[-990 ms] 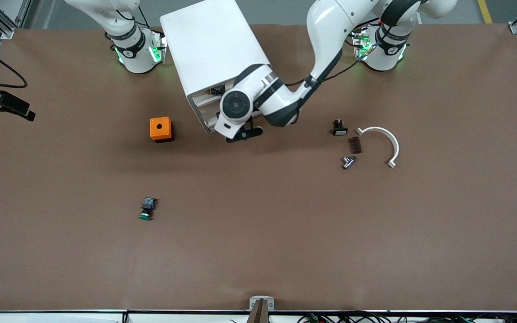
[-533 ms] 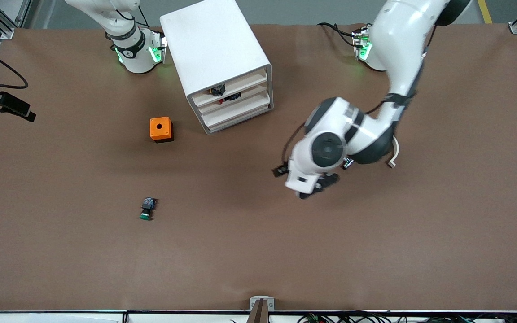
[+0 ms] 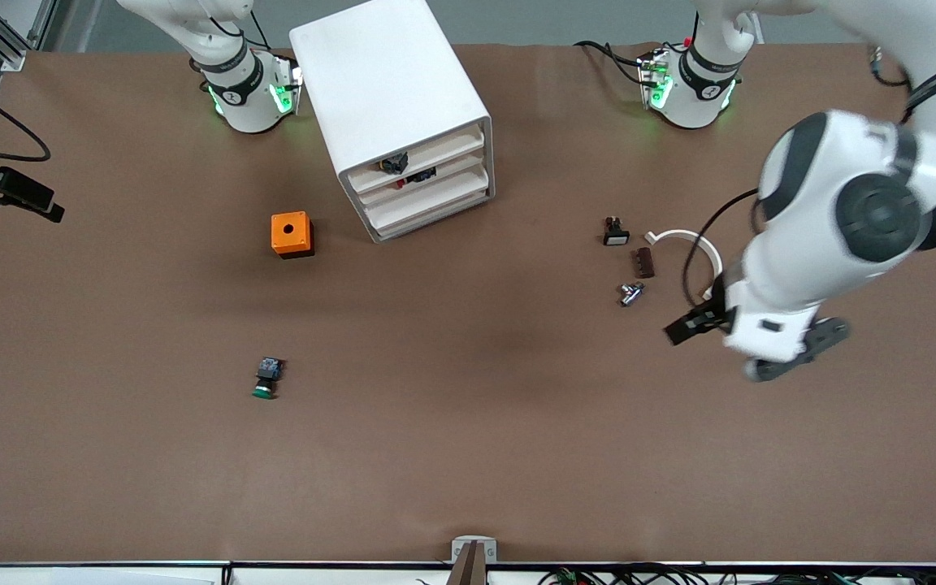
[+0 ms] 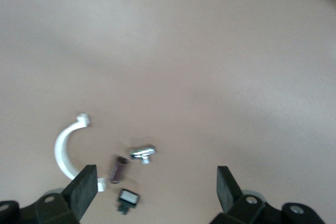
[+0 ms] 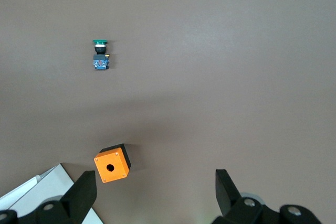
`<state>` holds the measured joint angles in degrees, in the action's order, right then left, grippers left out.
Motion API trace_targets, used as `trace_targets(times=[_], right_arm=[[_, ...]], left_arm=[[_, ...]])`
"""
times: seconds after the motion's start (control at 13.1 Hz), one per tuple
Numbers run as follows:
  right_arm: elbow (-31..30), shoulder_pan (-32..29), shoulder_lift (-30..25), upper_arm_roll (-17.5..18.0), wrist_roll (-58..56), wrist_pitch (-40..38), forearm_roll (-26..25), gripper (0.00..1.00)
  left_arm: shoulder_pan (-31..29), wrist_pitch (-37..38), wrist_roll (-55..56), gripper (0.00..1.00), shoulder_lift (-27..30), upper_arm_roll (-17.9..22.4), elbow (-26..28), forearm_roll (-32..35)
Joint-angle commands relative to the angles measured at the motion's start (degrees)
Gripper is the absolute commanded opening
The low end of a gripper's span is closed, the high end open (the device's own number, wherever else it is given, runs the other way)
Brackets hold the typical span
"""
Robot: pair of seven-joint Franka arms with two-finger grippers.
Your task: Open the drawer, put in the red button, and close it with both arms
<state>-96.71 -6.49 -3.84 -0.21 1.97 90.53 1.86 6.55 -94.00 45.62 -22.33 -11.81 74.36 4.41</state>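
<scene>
One cabinet (image 3: 399, 106) with three drawers, one orange box (image 3: 291, 234), one green button (image 3: 266, 379).

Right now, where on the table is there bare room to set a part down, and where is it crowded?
Bare brown table runs wide between the green button and the front camera's edge, and between the orange box and the small parts. It is crowded around the white clip, brown block and metal piece, where the open left pincer hovers.
</scene>
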Motion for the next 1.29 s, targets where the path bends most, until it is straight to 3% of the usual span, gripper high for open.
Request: trace_targets(times=[0.0, 0.15, 0.38, 0.61, 0.91, 1.22], right_arm=[[-1.02, 0.6, -0.91, 0.47, 1.55, 0.52, 0.42, 1.0], [-1.02, 3.32, -0.64, -0.14, 2.6, 0.79, 0.78, 1.0], [2.04, 4.82, -0.64, -1.81, 3.92, 0.18, 1.13, 1.0], [2.85, 5.0, -0.73, -1.73, 4.01, 0.0, 1.66, 1.0], [2.41, 4.56, -0.47, -1.9, 3.22, -0.17, 1.31, 1.0], [2.76, 3.42, -0.55, -1.99, 2.69, -1.23, 1.39, 1.0]], left_arm=[[-4.95, 4.68, -6.56, 1.0, 5.62, -0.76, 2.11, 1.13], [-8.64, 6.8, -13.51, 1.0, 8.61, -0.85, 2.28, 0.86], [-8.92, 8.92, -20.03, 1.0, 12.82, 0.37, 4.38, 0.77], [-8.66, 7.96, -29.25, 1.0, 20.46, 3.1, 11.92, 0.16], [-8.83, 1.29, -34.8, 1.0, 32.07, 4.24, 26.77, -2.82], [-7.78, 1.36, -34.99, 1.0, 35.42, 4.34, 29.79, -3.79]])
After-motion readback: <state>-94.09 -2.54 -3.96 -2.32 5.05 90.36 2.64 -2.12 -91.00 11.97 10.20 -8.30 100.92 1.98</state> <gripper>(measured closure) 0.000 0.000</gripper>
